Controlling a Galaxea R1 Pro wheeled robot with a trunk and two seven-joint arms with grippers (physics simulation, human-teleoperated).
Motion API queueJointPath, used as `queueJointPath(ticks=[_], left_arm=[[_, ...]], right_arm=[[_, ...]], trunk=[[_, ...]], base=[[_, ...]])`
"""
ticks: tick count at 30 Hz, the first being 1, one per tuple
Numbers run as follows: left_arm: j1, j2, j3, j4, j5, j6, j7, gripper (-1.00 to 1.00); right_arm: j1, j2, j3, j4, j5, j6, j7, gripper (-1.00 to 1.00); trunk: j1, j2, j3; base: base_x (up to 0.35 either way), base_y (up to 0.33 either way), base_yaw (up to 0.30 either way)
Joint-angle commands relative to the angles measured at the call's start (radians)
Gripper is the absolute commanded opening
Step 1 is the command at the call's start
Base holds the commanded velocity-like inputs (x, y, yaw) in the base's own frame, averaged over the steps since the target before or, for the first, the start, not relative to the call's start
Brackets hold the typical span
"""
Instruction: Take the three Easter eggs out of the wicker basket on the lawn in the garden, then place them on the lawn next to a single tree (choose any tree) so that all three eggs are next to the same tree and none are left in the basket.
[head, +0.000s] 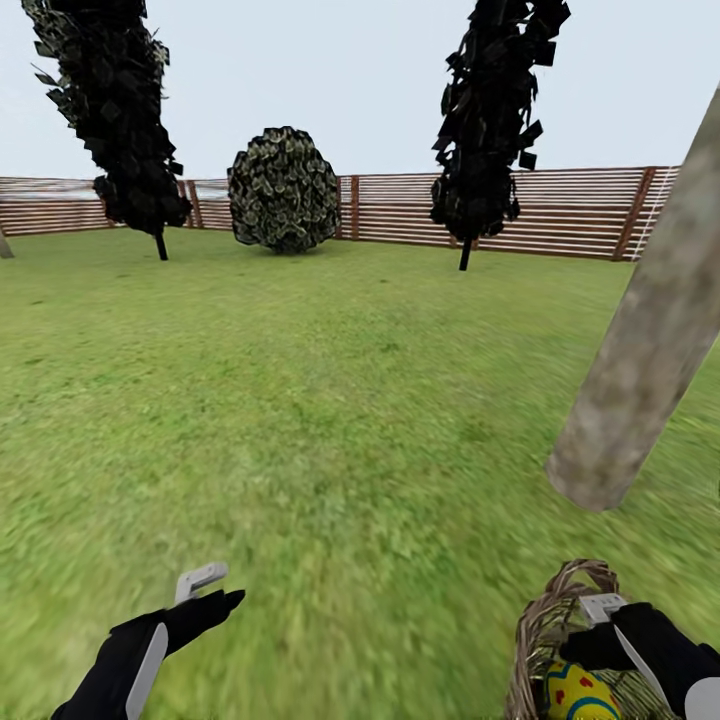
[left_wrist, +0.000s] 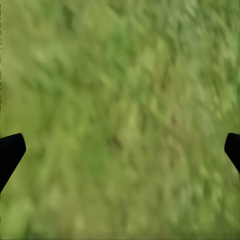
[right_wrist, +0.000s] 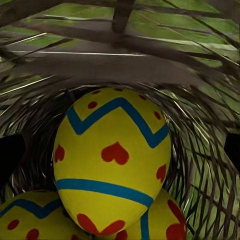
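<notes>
Nearest in the head view, the black left gripper (head: 205, 592) hangs over the mottled green lawn (head: 330, 400), fingers apart; the right gripper (head: 610, 625) reaches into the tan open-weave wicker basket (head: 545, 625) at near right, beside the slanting grey-brown tree trunk (head: 650, 340). A slatted wooden fence (head: 580, 212) and dark narrow trees (head: 490, 120) stand far off. Left wrist view: blurred grass between spread fingertips (left_wrist: 11, 152). Right wrist view: yellow Easter eggs (right_wrist: 112, 165) with red marks and blue zigzags lie inside the basket, between parted fingers.

Flat, even daylight under a pale sky, hardly any shadows or glare. The lawn (head: 330, 420) smears soft up close; the tree (head: 650, 340) leans, warped at the edge.
</notes>
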Motion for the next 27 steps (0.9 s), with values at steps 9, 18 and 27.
queueJointPath(ticks=[9,18,27], left_arm=[[0.000,0.000,0.002,-0.002,0.011,0.008,0.000,1.00],[0.000,-0.001,0.002,-0.002,0.012,0.008,0.000,1.00],[0.000,-0.001,0.002,-0.001,0.011,0.008,0.000,1.00]], right_arm=[[0.000,-0.001,0.005,-0.002,0.008,0.003,0.006,1.00],[0.000,0.002,0.007,-0.001,0.009,0.003,0.006,1.00],[0.000,0.004,0.007,0.006,0.008,0.002,0.006,1.00]], trunk=[[0.004,-0.003,-0.036],[0.008,-0.005,-0.071],[0.012,-0.007,-0.106]], base=[[0.000,0.000,0.000],[0.000,0.000,0.000],[0.000,0.000,0.000]])
